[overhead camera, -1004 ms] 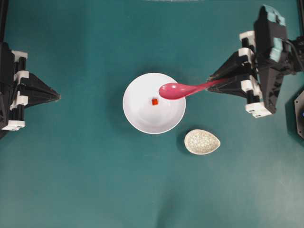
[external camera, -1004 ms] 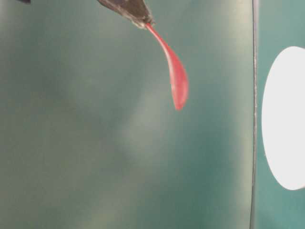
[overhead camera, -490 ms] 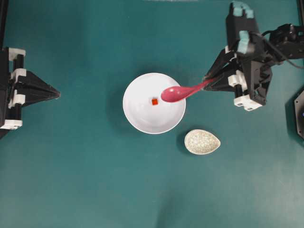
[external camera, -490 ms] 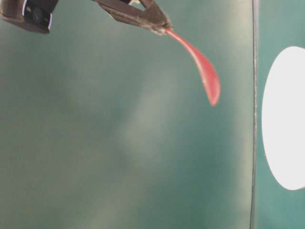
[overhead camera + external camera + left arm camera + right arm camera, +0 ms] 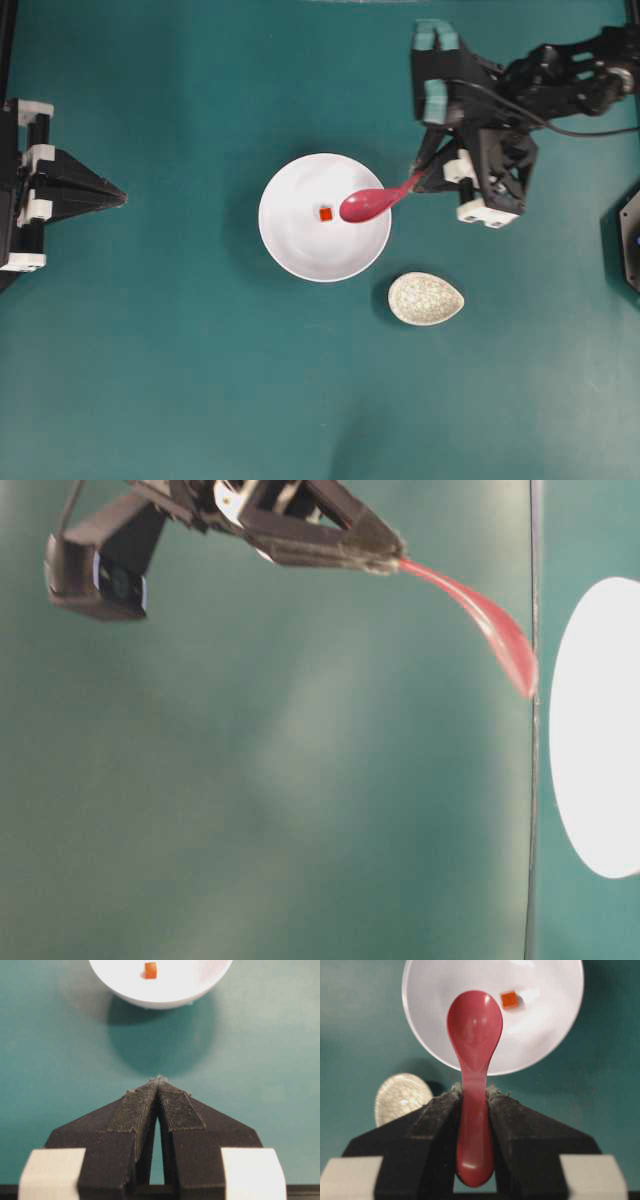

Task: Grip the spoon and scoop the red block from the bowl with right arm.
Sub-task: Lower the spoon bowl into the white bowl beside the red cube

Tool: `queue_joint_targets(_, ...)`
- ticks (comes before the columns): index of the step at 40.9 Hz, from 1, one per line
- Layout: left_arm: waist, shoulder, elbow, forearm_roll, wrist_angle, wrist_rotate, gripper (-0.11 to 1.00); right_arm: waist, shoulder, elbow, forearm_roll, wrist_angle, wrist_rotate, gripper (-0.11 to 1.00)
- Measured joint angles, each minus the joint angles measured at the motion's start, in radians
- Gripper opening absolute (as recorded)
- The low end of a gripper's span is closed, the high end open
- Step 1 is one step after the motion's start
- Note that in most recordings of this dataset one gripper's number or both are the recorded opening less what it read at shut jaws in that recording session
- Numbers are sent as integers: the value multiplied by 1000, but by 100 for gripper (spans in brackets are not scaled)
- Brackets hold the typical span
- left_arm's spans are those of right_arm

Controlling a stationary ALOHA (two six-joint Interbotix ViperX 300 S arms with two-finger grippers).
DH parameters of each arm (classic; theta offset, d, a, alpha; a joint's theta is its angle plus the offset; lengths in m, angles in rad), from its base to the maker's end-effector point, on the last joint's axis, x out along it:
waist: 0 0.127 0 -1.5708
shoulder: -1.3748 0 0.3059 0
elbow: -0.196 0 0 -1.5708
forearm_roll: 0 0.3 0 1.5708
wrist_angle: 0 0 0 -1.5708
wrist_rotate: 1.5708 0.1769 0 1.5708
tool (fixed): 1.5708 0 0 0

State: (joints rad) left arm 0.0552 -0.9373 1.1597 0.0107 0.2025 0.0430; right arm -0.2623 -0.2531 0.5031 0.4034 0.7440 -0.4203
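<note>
Overhead exterior view showed a plain teal table (image 5: 180, 380). The right gripper (image 5: 418, 182) clamped the spoon (image 5: 372, 203) by its handle, scoop over the bowl (image 5: 300, 250) at 3 o'clock of the red block (image 5: 325, 214). The left gripper (image 5: 118, 198) was closed, empty. The table-level view was blurred, the bowl cut off.

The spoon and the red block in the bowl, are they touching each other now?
Apart. The right wrist view shows bare white bowl between the spoon and the red block; the overhead view also shows a gap between them.
</note>
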Motion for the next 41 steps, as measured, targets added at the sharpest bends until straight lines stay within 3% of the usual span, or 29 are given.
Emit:
queue_joint_targets(10,2,0,2,0,2,0,-1,0,87,-94,-107,98,44,24)
queue_joint_targets(18,0,0,0,0,2,0,-1,9,146,-149,-155,150,46,24)
queue_joint_targets(41,0,0,2,2,0,0,-1,64,235,-164,-196,150,44,24)
